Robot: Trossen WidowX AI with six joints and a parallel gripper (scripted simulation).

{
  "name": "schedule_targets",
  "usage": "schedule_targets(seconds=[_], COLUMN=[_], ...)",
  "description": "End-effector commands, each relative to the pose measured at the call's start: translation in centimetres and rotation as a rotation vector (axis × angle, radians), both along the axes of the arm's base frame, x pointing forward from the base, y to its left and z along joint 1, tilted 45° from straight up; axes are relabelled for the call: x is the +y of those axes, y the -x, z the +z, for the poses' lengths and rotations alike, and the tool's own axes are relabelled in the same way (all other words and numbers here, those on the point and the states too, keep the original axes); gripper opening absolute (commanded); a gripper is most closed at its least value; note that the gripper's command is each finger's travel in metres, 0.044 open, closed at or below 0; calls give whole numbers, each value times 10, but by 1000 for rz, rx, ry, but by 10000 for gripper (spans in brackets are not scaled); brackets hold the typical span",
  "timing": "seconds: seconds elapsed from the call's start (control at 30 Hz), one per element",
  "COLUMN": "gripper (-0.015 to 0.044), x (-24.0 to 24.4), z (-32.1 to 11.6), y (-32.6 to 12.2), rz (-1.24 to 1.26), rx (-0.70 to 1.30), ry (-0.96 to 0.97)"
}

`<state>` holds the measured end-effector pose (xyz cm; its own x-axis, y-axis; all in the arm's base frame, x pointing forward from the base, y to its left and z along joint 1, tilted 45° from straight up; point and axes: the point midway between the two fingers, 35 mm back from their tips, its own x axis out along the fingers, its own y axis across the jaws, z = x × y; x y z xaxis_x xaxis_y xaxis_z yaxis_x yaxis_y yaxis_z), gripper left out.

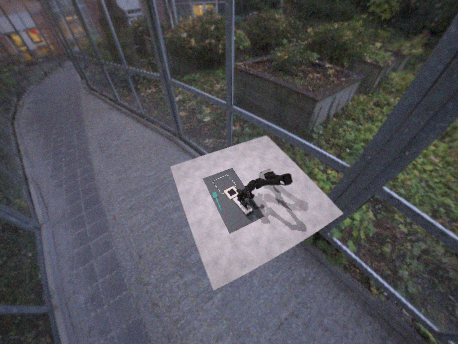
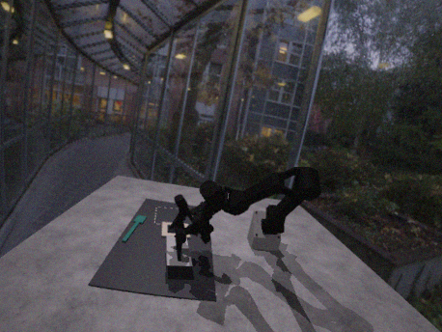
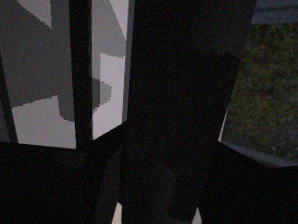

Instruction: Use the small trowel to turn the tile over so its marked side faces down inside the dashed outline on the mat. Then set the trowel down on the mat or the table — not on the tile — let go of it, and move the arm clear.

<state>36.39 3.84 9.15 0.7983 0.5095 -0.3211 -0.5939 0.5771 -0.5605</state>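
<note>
The tile [image 1: 231, 192] [image 2: 167, 229] lies flat on the dark mat [image 1: 232, 223] [image 2: 121, 275], its dark square mark facing up on a cream face. It lies just outside the dashed outline [image 1: 214, 183] [image 2: 155, 215], on the arm's side. My gripper [image 1: 243, 197] [image 2: 180, 233] is low over the mat beside the tile, shut on the trowel. The trowel's broad pale blade [image 1: 246, 207] [image 2: 174, 251] runs away from the tile, a dark patch below its near end. Whether it touches the tile is hidden. The wrist view is mostly dark; the fingertips cannot be made out there.
A teal tool [image 1: 215, 196] [image 2: 134, 229] with a flat head lies on the mat's left side, away from the gripper. The pale table [image 1: 200, 235] [image 2: 48, 261] surrounds the mat. The arm's base [image 2: 258, 236] stands at the right, and arm shadows fall across the table.
</note>
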Motion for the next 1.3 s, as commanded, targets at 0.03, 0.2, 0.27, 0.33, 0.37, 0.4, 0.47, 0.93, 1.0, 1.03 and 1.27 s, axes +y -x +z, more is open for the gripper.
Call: schedule_targets(seconds=[0.03, 0.2, 0.27, 0.33, 0.37, 0.4, 0.47, 0.93, 1.0, 1.03, 1.27], gripper=[0, 0, 0, 0, 0, 0, 0, 0, 0, 0, 0], x=[4, 10, 13, 14, 13, 13, 11, -6, -8, -9, -18], z=[-4, -8, -9, -10, -10, -11, -13, -28, -31, -32, -40], y=[-2, -3, -3, -3, -3, -4, -4, -7, -7, -8, -8], rz=[-10, -10, -10, -10, -10, -10, -10, -12, -12, -12, -11], rx=[-2, -3, -3, -3, -3, -3, -3, -1, -1, -1, -2], ry=[-2, -2, -3, -3, -3, -3, -2, 0, 0, 0, 0])
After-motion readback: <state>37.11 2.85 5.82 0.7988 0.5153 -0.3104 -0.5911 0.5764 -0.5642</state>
